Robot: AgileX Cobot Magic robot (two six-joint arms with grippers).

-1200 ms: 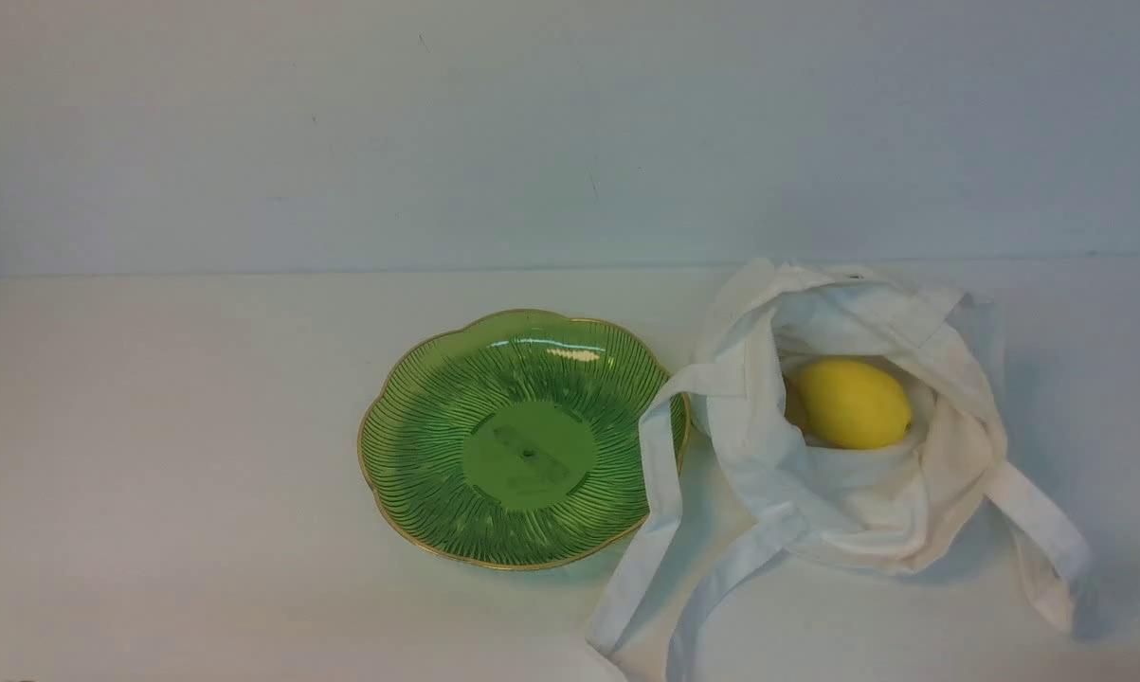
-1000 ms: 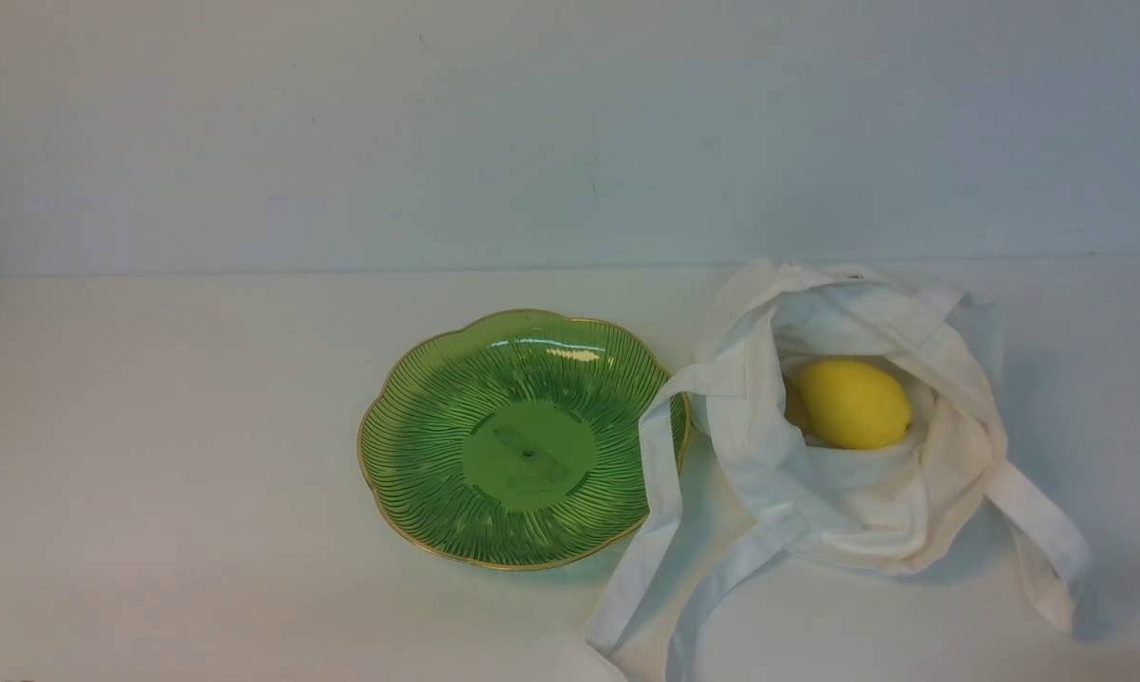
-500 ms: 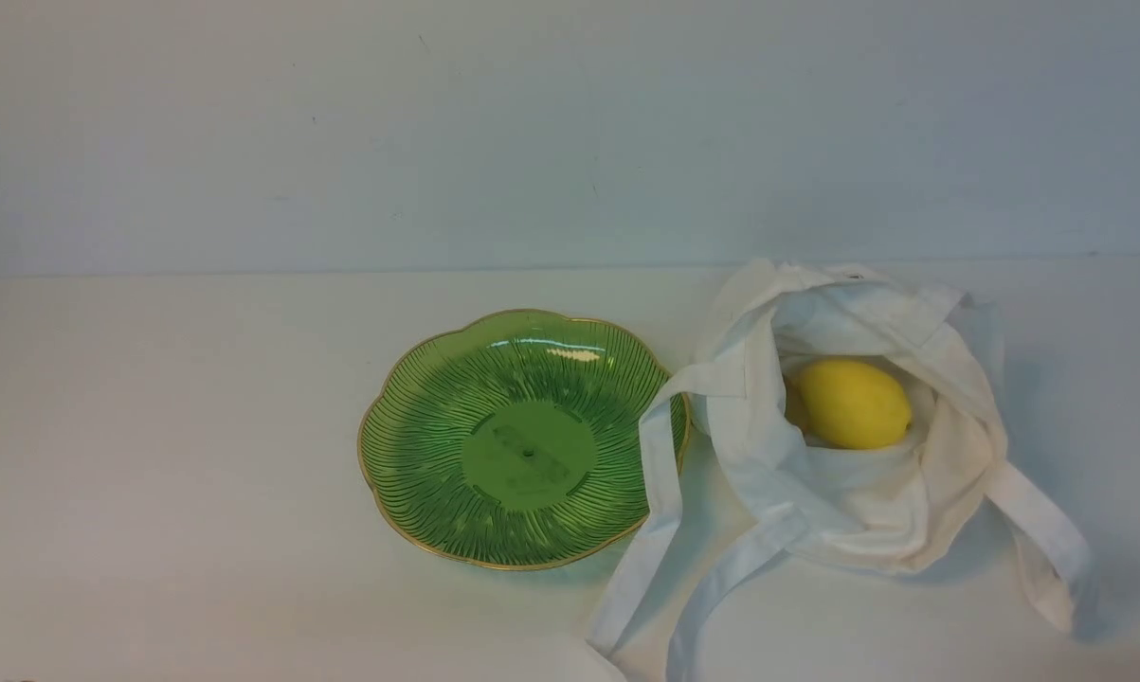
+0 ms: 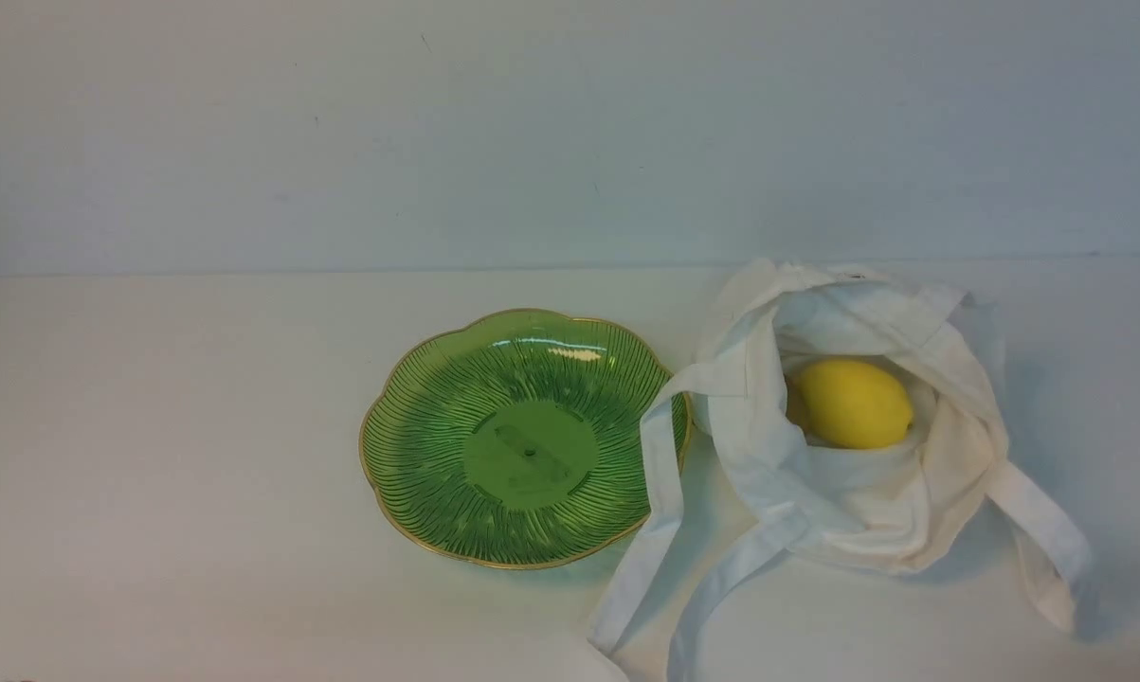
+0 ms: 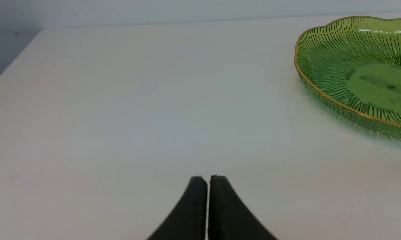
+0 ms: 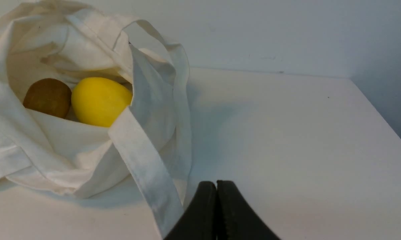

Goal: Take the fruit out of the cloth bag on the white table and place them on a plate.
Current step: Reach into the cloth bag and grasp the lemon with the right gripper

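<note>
Left claw [image 5: 208, 178]: two matte black fingers [image 5: 190, 210], smooth, flaring wide at the base and tapering to blunt, slightly ragged tips; right claw [image 6: 216, 184]: the same black curved pair, its tips rounder and cleaner-edged.

Seen from its own wrist camera, the left gripper [image 5: 207, 177] has its two black, curved fingers [image 5: 190, 213] pressed together, with only a thin seam between them. The right gripper [image 6: 216, 182] matches it, its dark fingers [image 6: 233, 216] closed tip to tip, holding nothing.
</note>
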